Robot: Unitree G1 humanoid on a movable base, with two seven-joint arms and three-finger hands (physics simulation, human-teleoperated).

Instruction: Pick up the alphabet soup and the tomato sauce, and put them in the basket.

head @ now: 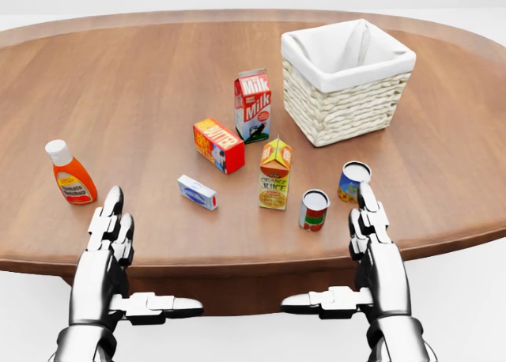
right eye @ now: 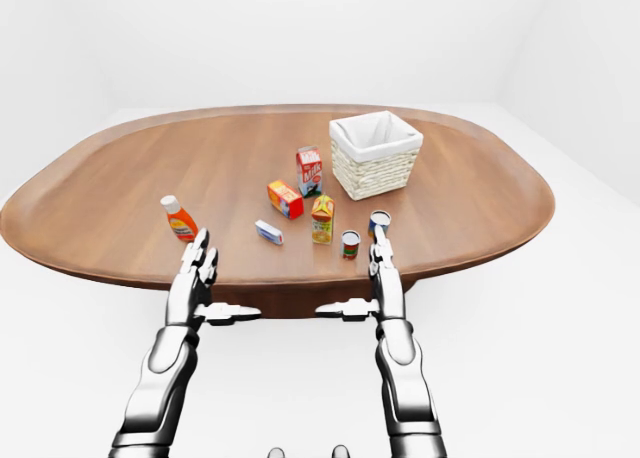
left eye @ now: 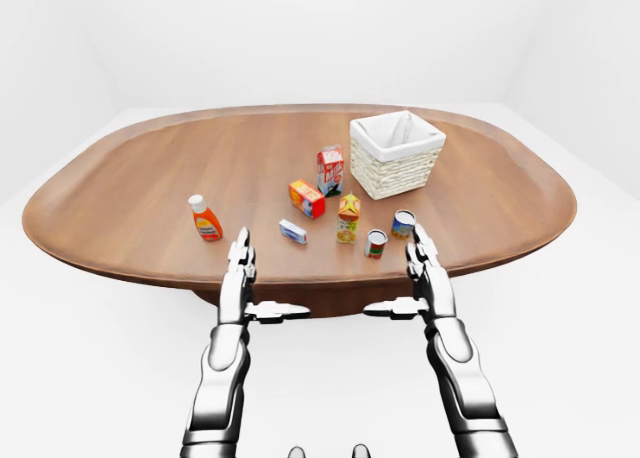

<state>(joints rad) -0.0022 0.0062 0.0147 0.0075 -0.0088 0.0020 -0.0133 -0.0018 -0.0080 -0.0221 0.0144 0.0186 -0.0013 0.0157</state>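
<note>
Brown wood makes up the broad oval table (head: 142, 85), which carries every item here. In the head view a white-lined woven wicker basket (head: 346, 81) stands toward the far right part of the tabletop, upright and with nothing visible inside. Left of it stands a red and white milk carton (head: 253, 106), and just beside that lies a red and orange box (head: 218, 145) on its side. Nearer the near edge stands an orange juice carton (head: 274, 173), with a small white and blue flat box (head: 197, 192) lying to its left. An orange bottle with a white cap (head: 70, 175) stands well apart near the left part of the near edge.

Two cans stand upright close to the near edge, right of the juice carton: a red and green labelled can (head: 314, 210) and, just beyond it toward the basket, a blue and yellow labelled can (head: 353, 182). Their labels are too small to read.

The left hand (head: 111, 251) hovers at the near edge with fingers stretched out flat and thumb pointing inward, holding nothing. The right hand (head: 371, 247) is likewise spread wide and empty, its fingertips (head: 367, 197) just beside the blue and yellow can; contact cannot be judged.
</note>
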